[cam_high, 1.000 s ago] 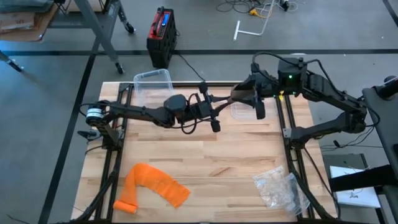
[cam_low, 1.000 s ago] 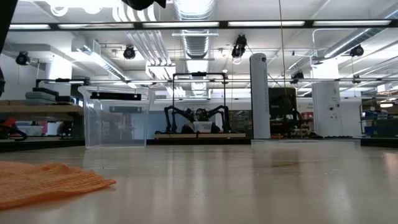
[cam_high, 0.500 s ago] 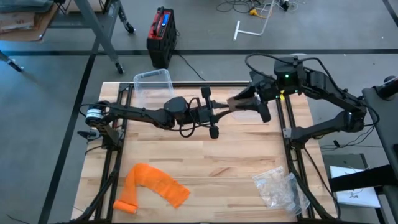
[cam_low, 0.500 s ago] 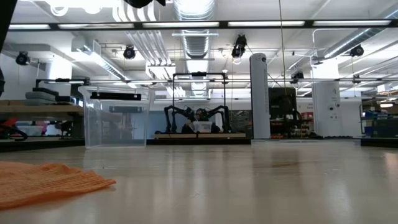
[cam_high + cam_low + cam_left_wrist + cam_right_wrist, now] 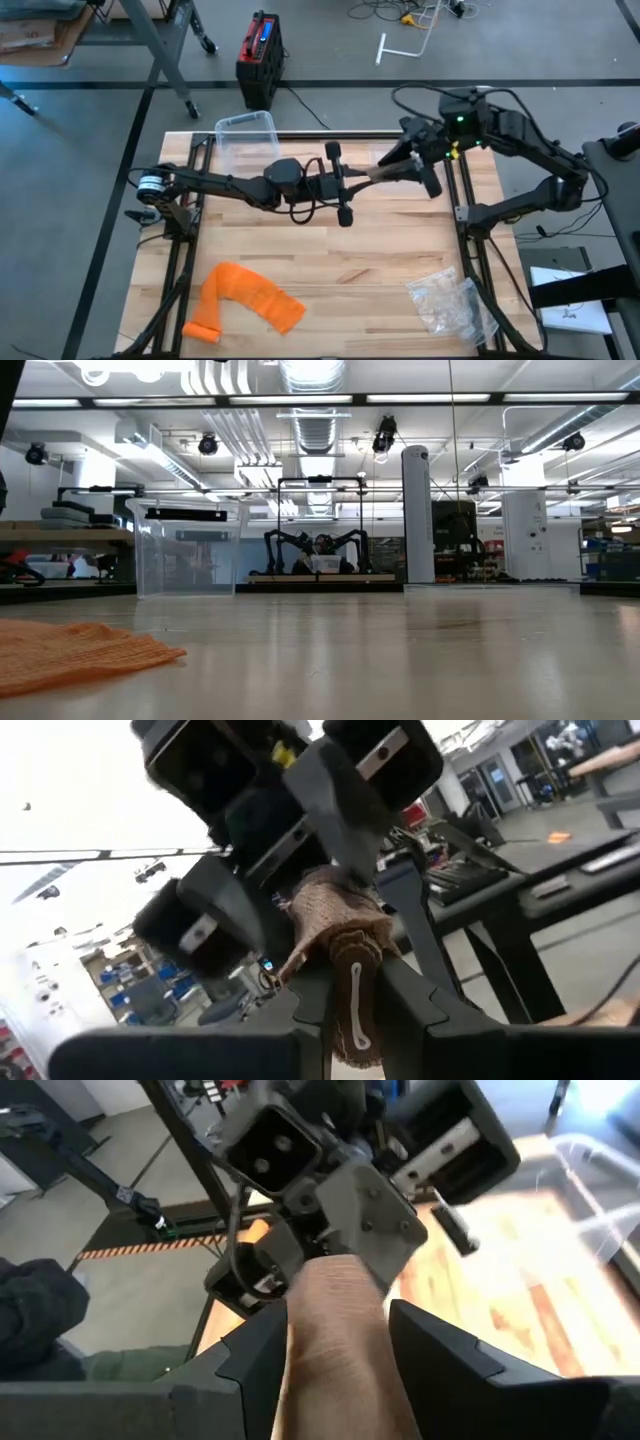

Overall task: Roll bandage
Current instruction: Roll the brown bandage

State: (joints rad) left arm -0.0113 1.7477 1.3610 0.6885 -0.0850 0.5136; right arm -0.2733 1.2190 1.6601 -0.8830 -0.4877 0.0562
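Your left tool (image 5: pixel 350 180) is reaching from 9 o'clock toward the middle of the far half of the counter (image 5: pixel 380 250). Its fingers (image 5: pixel 400 995) are closed narrowly on one end of the tan bandage (image 5: pixel 385 172). In the left wrist view you are seeing the bandage (image 5: pixel 345 955) pinched between both dark fingers, its rolled end facing the camera.

Your right tool (image 5: pixel 405 160) is coming in from 2 o'clock and meeting the left one nose to nose. Its fingers (image 5: pixel 255 1350) are sitting on either side of the same bandage (image 5: pixel 340 1330), still open around its other end. The bandage is therefore hanging in the air between the two tools, above the counter at about 12 o'clock, clear of the wood.

On the counter, an orange mesh cloth (image 5: pixel 245 298) is lying near the edge at 7 o'clock, and a crumpled clear plastic bag (image 5: pixel 448 300) at 5 o'clock. A clear plastic bin (image 5: pixel 246 138) is standing at the far edge, at 11 o'clock.

Beyond the counter, a red and black box (image 5: pixel 260 58) with a cable is sitting on the grey floor. In the low view, ceiling lights, ducts and a white column (image 5: pixel 417 515) are showing.
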